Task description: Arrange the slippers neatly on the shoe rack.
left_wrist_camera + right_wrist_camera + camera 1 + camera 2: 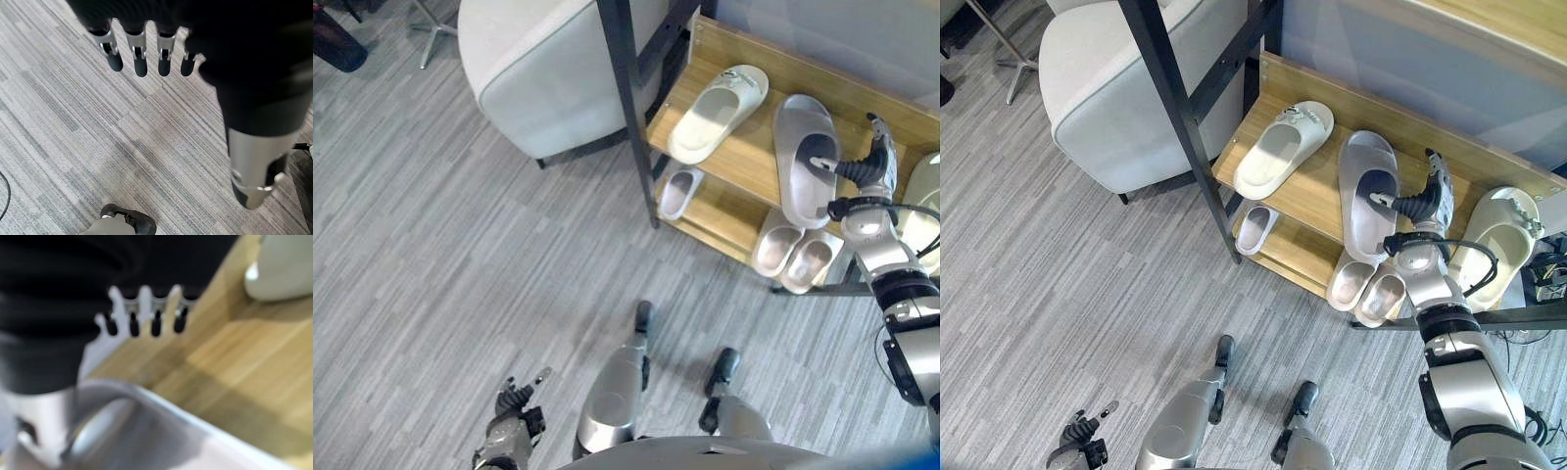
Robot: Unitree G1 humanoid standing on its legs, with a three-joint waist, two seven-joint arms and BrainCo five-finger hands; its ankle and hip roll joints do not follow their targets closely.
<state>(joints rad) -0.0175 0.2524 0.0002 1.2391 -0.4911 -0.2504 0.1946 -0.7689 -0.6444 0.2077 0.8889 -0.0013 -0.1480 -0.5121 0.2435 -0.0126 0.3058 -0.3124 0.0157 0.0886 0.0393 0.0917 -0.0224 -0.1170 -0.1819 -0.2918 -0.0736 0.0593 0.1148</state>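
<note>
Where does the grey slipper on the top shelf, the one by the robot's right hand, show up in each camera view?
Left eye view: grey slipper at upper right, on the top shelf, beside the right hand.
Right eye view: right of centre, upper half.
Left wrist view: floor past the left hand, no slipper.
Right wrist view: the pale grey rim close under the hand is probably it.
Shared landmark: the white slipper beside it on the shelf.

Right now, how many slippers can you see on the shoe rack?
6. Upper shelf: cream slipper, grey slipper under the right robot hand, another cream slipper at the right end. Lower shelf: one small slipper and a small pair. More may be hidden beneath.
</note>
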